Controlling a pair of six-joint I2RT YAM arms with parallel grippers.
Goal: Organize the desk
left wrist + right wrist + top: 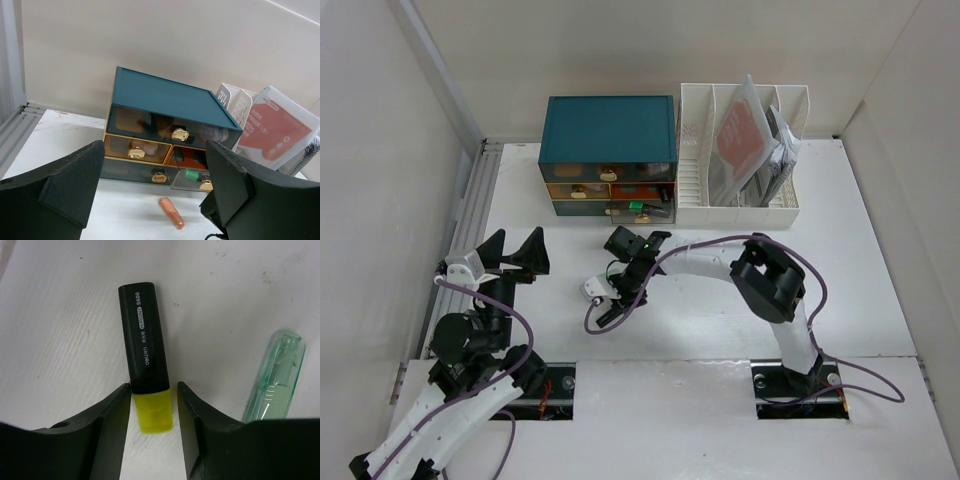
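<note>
My right gripper (153,390) is spread open and pointing down at the desk (60,340), holding nothing. Its two black fingers straddle the yellow end of a highlighter (145,355) lying flat on the white surface. One finger sits right against the yellow end, though I cannot tell whether it touches. The other has a narrow gap.

The highlighter's black barrel runs straight out ahead of the fingertips, tilted slightly. Its long axis therefore crosses the line between the fingers, which I judge suits a squeeze across its width. A clear green pen (275,380) lies just beside it, outside the fingers.

My left gripper (155,170) is also spread open and holding nothing. It hangs well apart, facing the teal drawer box (165,95), so the right arm is nearer.
</note>
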